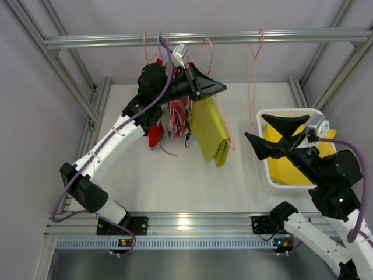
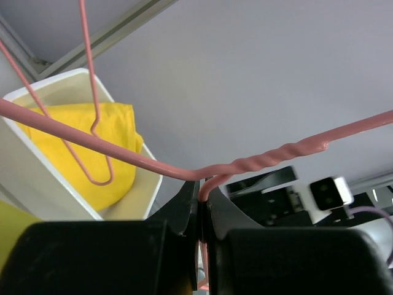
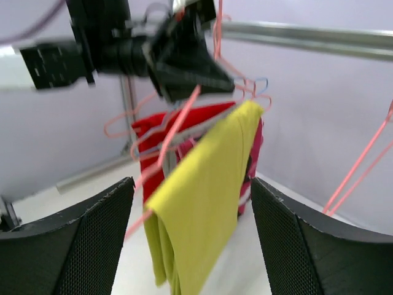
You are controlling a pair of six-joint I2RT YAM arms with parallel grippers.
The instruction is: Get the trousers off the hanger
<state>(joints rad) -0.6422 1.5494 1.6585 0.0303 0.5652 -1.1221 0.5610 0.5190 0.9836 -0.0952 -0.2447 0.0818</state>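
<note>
we see a white table (image 1: 175, 181) with a metal rail (image 1: 245, 38) across the far side. a white bin (image 1: 261, 153) sits on the right, and the bright yellow trousers (image 1: 284, 170) lie inside it. the yellow-green trousers (image 1: 208, 129) hang folded over a pink hanger (image 2: 264, 161) near the middle, beside a red garment (image 1: 154, 135) on the left. our left gripper (image 2: 201, 206) is squeezed tight on the hanger's wire, up by the rail. our right gripper (image 1: 254, 126) is wide open over the left edge of the bin and holds nothing.
</note>
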